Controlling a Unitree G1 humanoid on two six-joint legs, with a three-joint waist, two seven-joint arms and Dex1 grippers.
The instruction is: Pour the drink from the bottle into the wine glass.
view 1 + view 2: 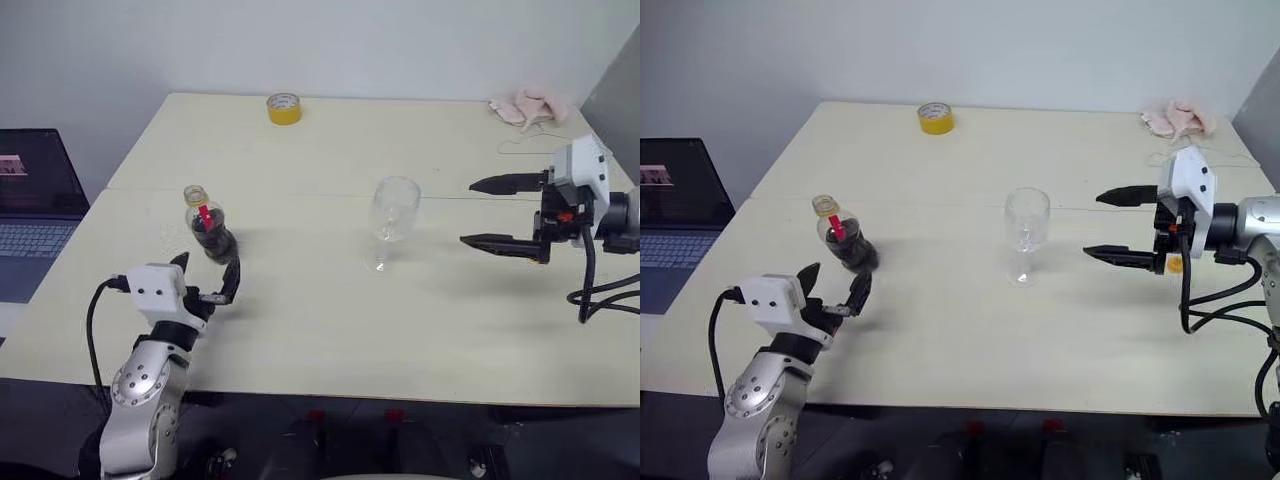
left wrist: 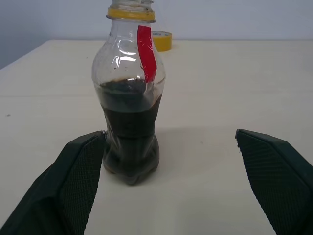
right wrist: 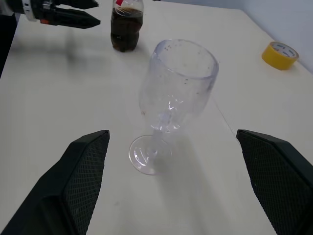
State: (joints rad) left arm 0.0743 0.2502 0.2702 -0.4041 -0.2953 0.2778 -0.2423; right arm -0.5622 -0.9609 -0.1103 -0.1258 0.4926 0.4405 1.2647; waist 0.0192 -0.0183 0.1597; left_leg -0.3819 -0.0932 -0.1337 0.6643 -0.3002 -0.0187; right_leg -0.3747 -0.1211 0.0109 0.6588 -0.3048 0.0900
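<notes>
Bottle (image 1: 207, 226) upright on the pale table (image 1: 330, 320), toward the left side, roughly midway between near and far edges. Clear ribbed body, red strip running down from the neck, yellow ring at the mouth; whether a cap sits on it, cannot tell. Drink (image 2: 129, 142) dark, nearly black, filling the lower part of the body up to about the shoulder.

Wine glass (image 1: 391, 218) upright to the right of the bottle, well apart from it, near the table's middle. Clear bowl, thin stem, round foot flat on the surface; no dark liquid in the bowl.

Left gripper (image 1: 208, 276) just on the near side of the bottle, low over the table, aimed away toward it. Fingers (image 2: 73, 181) spread wide; in the left wrist view one finger lies against or just beside the bottle's base, the other well clear on the opposite side. Nothing pinched.

Right gripper (image 1: 488, 213) raised above the table to the right of the glass, pointing leftward toward it, apart from it. Fingers (image 3: 80, 171) spread wide, holding nothing; in the right wrist view the glass stands between and beyond them.

Yellow tape roll (image 1: 284, 108) flat on the table near the far edge, beyond the bottle. Pinkish cloth (image 1: 528, 106) bunched at the far right corner. Open laptop (image 1: 35, 215) off the table's left side, screen lit.
</notes>
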